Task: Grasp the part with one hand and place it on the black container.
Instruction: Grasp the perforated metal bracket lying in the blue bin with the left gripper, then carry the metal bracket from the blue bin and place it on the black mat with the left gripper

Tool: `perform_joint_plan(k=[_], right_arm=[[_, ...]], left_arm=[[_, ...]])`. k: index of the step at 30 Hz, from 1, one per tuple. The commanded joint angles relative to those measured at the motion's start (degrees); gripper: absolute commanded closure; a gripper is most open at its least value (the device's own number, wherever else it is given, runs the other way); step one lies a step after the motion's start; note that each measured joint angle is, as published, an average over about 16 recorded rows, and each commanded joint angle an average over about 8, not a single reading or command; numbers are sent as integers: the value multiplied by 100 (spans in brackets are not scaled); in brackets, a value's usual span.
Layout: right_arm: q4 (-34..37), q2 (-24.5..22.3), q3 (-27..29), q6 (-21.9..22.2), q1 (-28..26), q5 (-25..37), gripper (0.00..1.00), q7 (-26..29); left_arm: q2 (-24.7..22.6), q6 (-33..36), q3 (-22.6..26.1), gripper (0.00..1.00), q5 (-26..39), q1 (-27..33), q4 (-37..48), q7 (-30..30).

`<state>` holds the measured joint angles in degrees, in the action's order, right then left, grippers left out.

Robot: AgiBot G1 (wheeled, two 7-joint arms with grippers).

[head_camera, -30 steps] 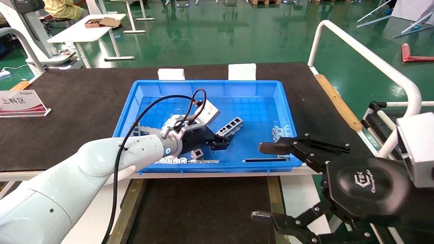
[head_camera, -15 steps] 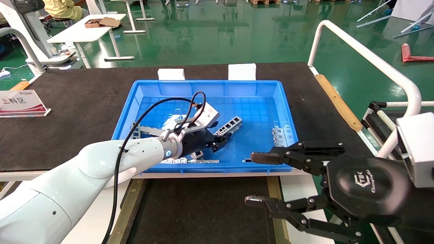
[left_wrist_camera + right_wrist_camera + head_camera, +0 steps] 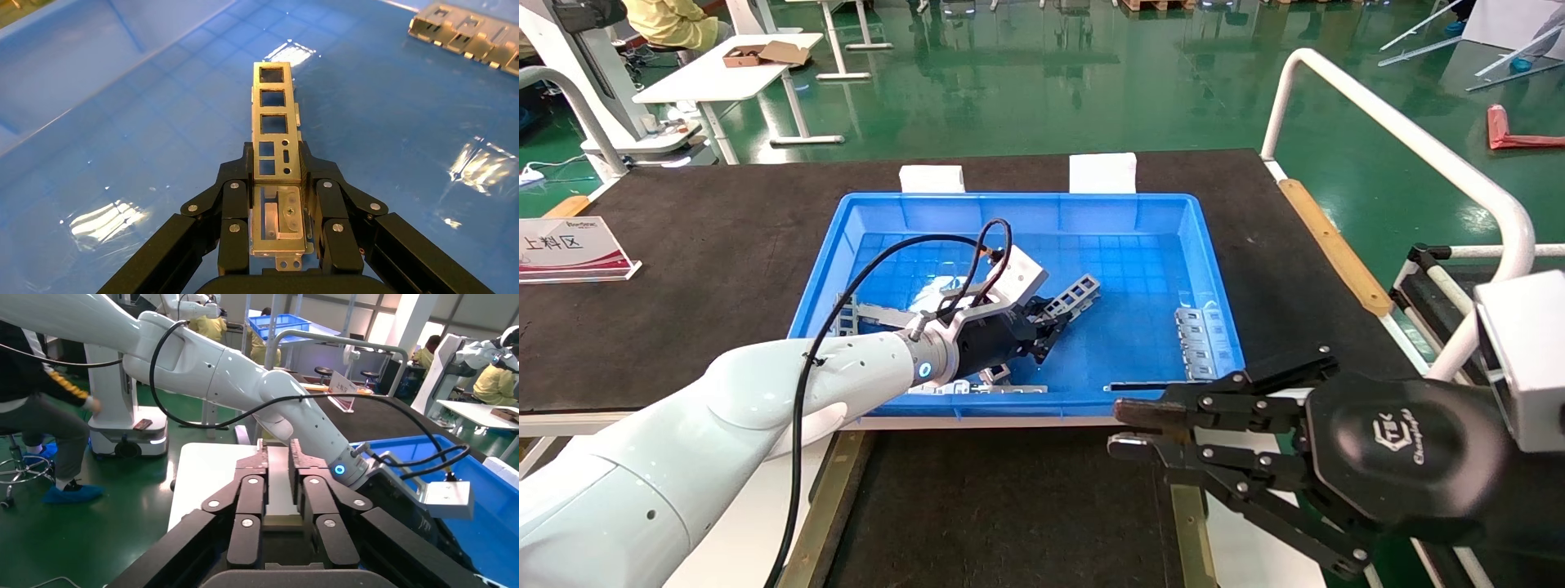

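The part (image 3: 1075, 294) is a silver ladder-like bracket with a row of rectangular windows, inside the blue bin (image 3: 1026, 202). My left gripper (image 3: 1042, 322) is shut on its near end. In the left wrist view the part (image 3: 273, 104) sticks out forward from between the fingers of my left gripper (image 3: 275, 156), low over the bin floor. The black container (image 3: 1009, 506) with brass side strips (image 3: 823, 498) lies in front of the bin. My right gripper (image 3: 1122, 426) hovers by the container's right strip, shut and empty; the right wrist view (image 3: 278, 454) shows a narrow gap.
Flat grey plates lie in the bin at its right side (image 3: 1197, 339), left side (image 3: 870, 314) and front wall (image 3: 977, 388); one shows in the left wrist view (image 3: 468, 37). A sign stand (image 3: 568, 249) is at far left. A white rail (image 3: 1401, 131) runs along the right.
My left gripper has closed on the part's near end, and the part has tilted and shifted slightly. My right gripper's fingers have gone from wide open to closed.
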<state>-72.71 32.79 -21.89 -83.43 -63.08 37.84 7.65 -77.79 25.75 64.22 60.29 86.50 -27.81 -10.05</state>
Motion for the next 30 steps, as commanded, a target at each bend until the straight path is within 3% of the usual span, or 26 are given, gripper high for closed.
perform_joint_plan(k=[1,8,15,30], right_arm=[[0,0,0,0,0,0,100,0],[0,0,0,0,0,0,100,0],[0,0,-1,0,0,-1,100,0],[0,-1,-1,1,0,-1,100,-1]], left_arm=[[3,11,4,100,-106,24,-5,17],[211,634,-269,100,-577,260,-110,313],[812,1527,-604,100,-1030,290,-638,599],[2526,2324,-754,100,-1494,-241,-3016,95]])
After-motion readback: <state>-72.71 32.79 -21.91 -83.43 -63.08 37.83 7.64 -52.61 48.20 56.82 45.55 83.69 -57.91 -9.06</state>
